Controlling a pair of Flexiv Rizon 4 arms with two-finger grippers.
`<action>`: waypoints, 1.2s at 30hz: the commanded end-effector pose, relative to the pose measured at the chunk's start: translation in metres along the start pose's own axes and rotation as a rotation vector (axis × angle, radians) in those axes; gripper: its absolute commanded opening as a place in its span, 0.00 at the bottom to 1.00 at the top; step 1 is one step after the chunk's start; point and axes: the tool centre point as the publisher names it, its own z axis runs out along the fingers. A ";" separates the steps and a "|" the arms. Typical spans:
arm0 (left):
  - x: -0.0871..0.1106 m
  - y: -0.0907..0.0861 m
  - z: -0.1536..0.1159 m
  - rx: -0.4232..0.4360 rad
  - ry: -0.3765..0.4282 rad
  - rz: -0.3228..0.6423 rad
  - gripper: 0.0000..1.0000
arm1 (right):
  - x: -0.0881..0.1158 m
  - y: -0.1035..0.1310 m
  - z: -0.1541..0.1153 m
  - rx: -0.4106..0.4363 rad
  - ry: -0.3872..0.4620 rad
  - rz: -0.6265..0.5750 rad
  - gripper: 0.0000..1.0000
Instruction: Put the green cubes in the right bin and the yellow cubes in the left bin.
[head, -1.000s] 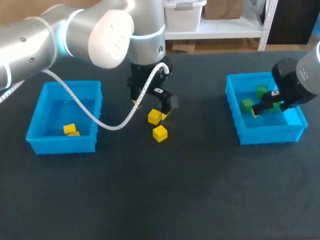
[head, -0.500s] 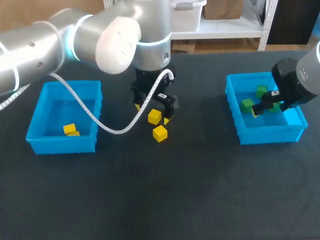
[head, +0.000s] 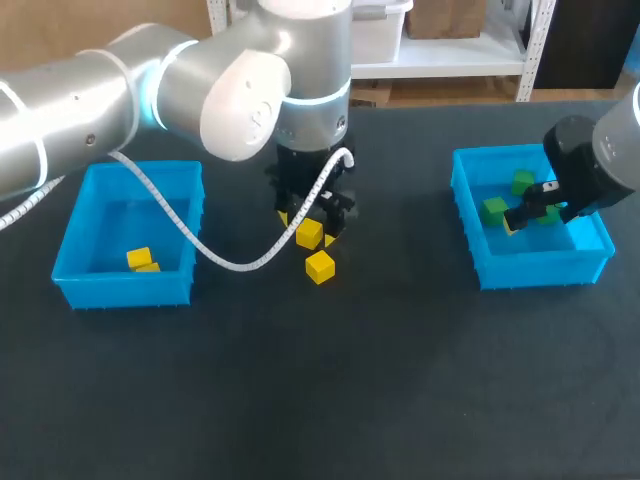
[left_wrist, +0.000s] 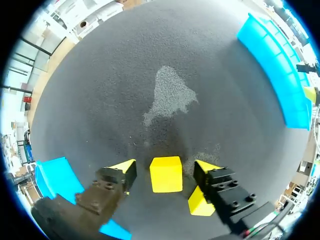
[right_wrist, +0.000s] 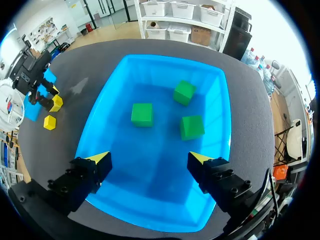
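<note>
On the table (head: 400, 380), we see the left bin (head: 125, 288) at the frame's middle left and the right bin (head: 540, 268) at its middle right, well apart. In the left bin, a rear cube (head: 139, 258) and a front cube (head: 149, 268) lie just beside each other near the front wall. Between the bins, just above the frame's centre, the centre cube (head: 309, 234) lies between our left jaws, touching neither, with the near cube (head: 320, 266) just below it. The right bin holds three, apart from one another: the back cube (head: 521, 181), the left cube (head: 494, 209) and the right cube (right_wrist: 192, 127). Our right jaws hang over this bin.
</note>
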 end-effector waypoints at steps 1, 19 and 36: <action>0.006 -0.001 0.002 0.000 -0.016 -0.002 0.00 | 0.001 0.001 -0.001 0.004 -0.004 0.001 1.00; 0.009 0.049 -0.042 0.001 -0.128 -0.094 0.00 | 0.001 0.001 -0.001 0.004 -0.004 0.001 1.00; 0.049 0.151 -0.108 -0.025 -0.233 -0.347 0.00 | 0.001 0.001 -0.001 0.004 -0.004 0.001 1.00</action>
